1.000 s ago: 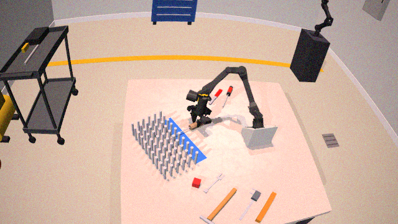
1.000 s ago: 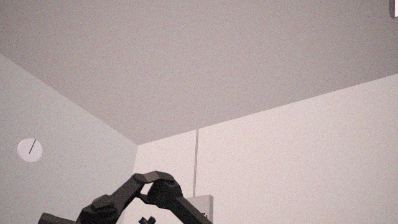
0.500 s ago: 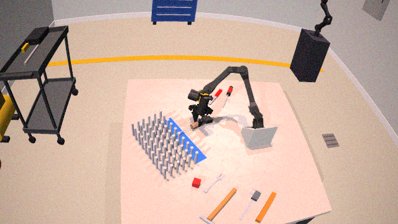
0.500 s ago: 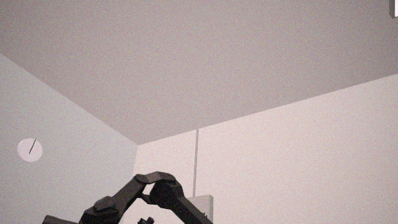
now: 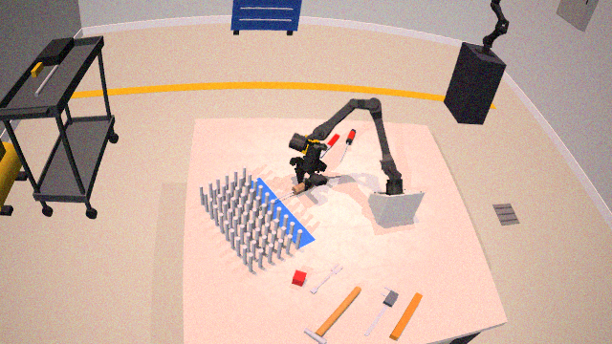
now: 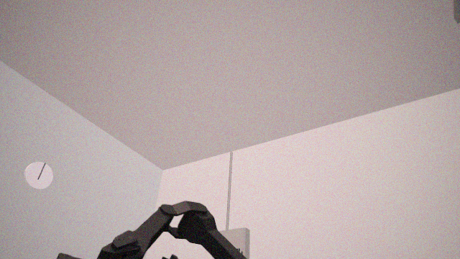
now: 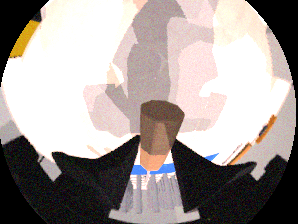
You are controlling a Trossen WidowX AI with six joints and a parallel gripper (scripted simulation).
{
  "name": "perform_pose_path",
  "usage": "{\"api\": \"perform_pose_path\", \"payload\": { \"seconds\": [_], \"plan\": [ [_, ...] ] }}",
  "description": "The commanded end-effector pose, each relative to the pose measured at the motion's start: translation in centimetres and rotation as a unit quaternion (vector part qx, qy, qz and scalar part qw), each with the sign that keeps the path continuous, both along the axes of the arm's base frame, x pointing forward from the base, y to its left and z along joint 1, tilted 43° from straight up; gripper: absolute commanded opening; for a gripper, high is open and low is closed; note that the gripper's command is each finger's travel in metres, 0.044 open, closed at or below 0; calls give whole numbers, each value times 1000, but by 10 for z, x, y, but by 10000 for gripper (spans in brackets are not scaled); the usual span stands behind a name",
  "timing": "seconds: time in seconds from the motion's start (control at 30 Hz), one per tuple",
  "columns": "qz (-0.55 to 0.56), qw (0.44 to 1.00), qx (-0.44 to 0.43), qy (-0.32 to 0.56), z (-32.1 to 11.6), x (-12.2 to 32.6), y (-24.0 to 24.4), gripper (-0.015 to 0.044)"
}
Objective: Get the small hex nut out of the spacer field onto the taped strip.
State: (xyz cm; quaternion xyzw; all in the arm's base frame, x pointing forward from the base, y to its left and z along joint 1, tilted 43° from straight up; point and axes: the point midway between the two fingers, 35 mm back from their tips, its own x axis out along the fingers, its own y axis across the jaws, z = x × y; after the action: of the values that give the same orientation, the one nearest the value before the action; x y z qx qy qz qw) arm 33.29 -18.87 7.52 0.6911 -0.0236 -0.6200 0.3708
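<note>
My fingers (image 5: 306, 183) are clamped on the wooden-handled tool (image 5: 298, 188) (image 7: 161, 127), its thin shaft reaching over the blue strip (image 5: 306, 237) (image 7: 142, 169) toward the spacers (image 5: 249, 225) (image 7: 155, 192), left of centre. I can't make out the nut; I judge I'm hooking, so next needs a straight, slow pull.

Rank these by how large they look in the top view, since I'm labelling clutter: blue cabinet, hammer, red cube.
1. Blue cabinet, partly cut off by the frame
2. Hammer
3. Red cube
</note>
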Motion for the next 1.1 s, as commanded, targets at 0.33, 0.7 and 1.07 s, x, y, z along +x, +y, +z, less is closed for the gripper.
{"api": "perform_pose_path", "payload": {
  "seconds": [0.33, 0.7, 1.07],
  "plan": [
    [2, 1000, 2, -1, 3, -10, -3, 0],
    [2, 1000, 1, -1, 5, -18, -6, 0],
    [2, 1000, 1, 0, 7, -26, -9, 0]
  ]
}}
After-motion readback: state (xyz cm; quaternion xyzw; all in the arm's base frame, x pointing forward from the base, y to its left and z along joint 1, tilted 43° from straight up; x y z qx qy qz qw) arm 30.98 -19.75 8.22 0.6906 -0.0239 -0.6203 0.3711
